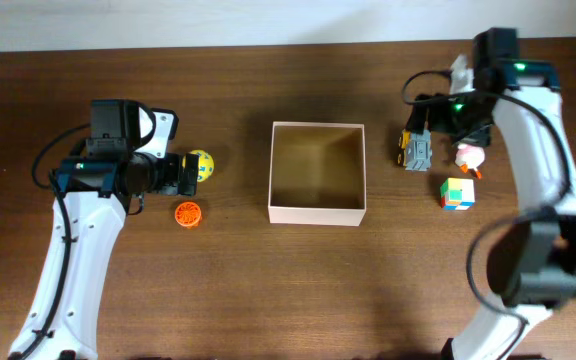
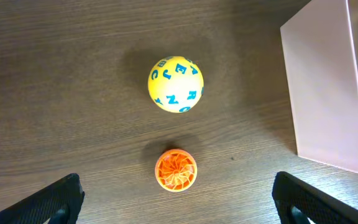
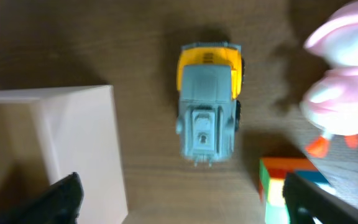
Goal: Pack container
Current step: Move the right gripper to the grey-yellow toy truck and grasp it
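Note:
The container (image 1: 317, 214) is a square open cardboard box with white walls and a tan inside, at the table's middle; nothing shows inside it. My left gripper (image 1: 186, 178) is open and empty, beside a yellow lettered ball (image 1: 200, 163) and an orange ridged disc (image 1: 188, 214). In the left wrist view the ball (image 2: 175, 84) and disc (image 2: 176, 169) lie ahead of the open fingers (image 2: 179, 202). My right gripper (image 1: 436, 118) is open and empty over a grey and yellow toy truck (image 1: 416, 150), which shows in the right wrist view (image 3: 208, 102) ahead of the fingers (image 3: 182, 199).
A pink and white duck toy (image 1: 468, 155) and a coloured puzzle cube (image 1: 456, 193) lie right of the truck. The container wall shows at the right of the left wrist view (image 2: 325, 87) and at the left of the right wrist view (image 3: 73, 143).

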